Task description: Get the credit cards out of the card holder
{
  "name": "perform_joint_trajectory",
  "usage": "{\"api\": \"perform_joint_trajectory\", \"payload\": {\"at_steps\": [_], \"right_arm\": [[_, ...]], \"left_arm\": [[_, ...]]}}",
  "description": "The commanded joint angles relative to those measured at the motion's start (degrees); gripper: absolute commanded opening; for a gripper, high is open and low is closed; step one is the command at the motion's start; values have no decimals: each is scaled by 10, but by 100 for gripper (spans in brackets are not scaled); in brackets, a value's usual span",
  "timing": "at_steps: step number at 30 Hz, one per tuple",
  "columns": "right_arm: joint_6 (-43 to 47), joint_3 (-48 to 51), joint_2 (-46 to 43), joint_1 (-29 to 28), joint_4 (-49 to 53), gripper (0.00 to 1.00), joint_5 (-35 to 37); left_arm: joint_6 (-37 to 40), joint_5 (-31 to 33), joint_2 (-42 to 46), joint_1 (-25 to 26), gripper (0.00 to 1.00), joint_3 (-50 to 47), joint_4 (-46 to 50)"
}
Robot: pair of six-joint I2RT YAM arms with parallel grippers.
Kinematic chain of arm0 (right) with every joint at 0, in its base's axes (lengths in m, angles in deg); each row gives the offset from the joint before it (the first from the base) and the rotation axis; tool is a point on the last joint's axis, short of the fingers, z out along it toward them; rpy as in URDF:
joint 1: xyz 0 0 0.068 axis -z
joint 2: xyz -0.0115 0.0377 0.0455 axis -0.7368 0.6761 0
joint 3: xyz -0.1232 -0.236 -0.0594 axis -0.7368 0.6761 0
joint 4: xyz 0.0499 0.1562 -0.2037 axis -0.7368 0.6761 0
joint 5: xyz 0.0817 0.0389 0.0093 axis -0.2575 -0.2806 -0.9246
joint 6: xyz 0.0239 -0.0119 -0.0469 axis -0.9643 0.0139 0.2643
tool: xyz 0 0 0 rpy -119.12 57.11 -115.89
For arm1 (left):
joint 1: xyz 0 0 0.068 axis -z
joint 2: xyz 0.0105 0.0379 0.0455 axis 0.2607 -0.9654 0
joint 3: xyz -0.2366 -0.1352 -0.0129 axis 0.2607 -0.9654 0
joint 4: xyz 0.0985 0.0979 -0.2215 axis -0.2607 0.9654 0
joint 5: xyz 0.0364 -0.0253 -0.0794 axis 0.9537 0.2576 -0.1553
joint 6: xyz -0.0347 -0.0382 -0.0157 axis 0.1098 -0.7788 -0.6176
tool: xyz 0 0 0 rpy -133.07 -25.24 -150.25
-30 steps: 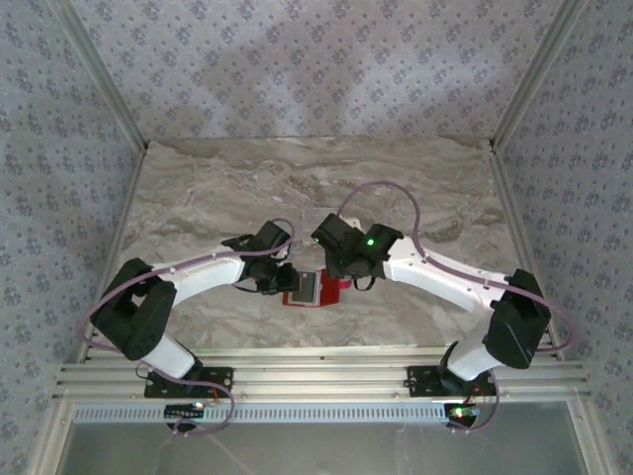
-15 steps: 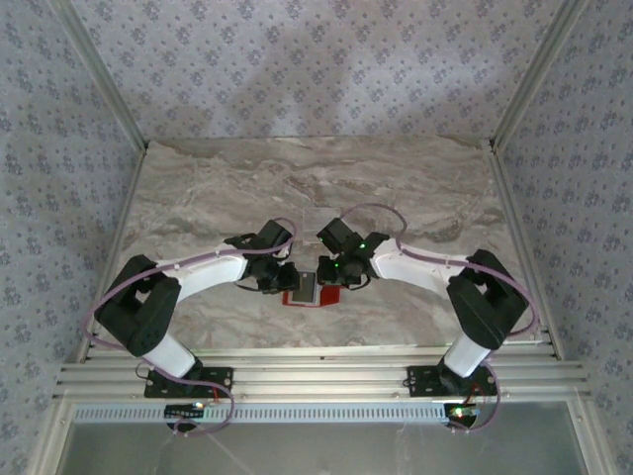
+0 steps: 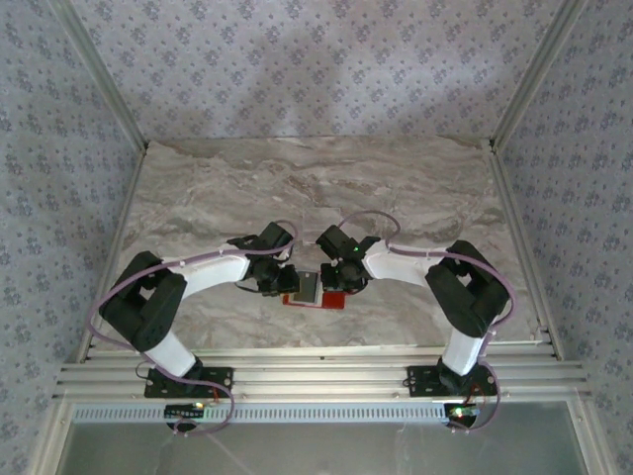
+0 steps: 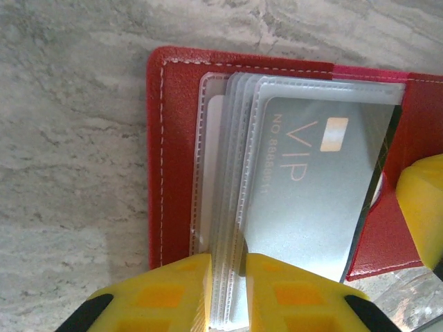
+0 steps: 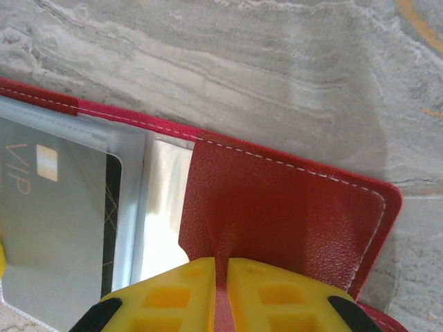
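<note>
The red card holder (image 3: 331,295) lies open on the marble table between both arms. Its left cover (image 4: 173,152) lies flat, with a stack of clear pockets (image 4: 232,173) on it. One of the credit cards (image 4: 311,187), grey-silver and marked VIP, sits inside the top pocket. My left gripper (image 4: 228,266) is closing on the near edge of the pocket stack, beside that card. My right gripper (image 5: 221,266) is shut on a pinched fold of the holder's red right flap (image 5: 277,214). The VIP card (image 5: 48,221) lies left of that flap.
The marble tabletop (image 3: 316,183) stretches out beyond the holder, with patterned walls on three sides. A metal rail (image 3: 316,371) runs along the near edge by the arm bases. My right gripper's yellow finger (image 4: 422,207) stands close to the card's right end.
The right arm has drawn in and come down toward the holder, and its jaws have closed on the red flap. The left gripper has kept its place on the pockets.
</note>
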Motion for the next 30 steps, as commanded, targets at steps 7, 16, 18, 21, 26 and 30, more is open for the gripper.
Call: {"api": "perform_joint_trajectory", "payload": {"at_steps": [7, 16, 18, 21, 26, 30], "right_arm": [[28, -13, 4, -5, 35, 17, 56], [-12, -13, -80, 2, -6, 24, 6], [-23, -3, -92, 5, -30, 24, -13], [-36, 8, -95, 12, -54, 24, -39], [-51, 16, -73, 26, -89, 23, -89], [-55, 14, -55, 26, -96, 22, -103]], "left_arm": [[-12, -15, 9, 6, 20, -13, -2], [-9, 9, 40, -2, 20, 11, 16], [-7, 9, 46, -5, 19, 18, 20], [-4, 5, 45, -11, 19, 28, 24], [1, -20, 18, -16, 10, 47, 19], [6, -25, -2, -19, 7, 51, 14]]}}
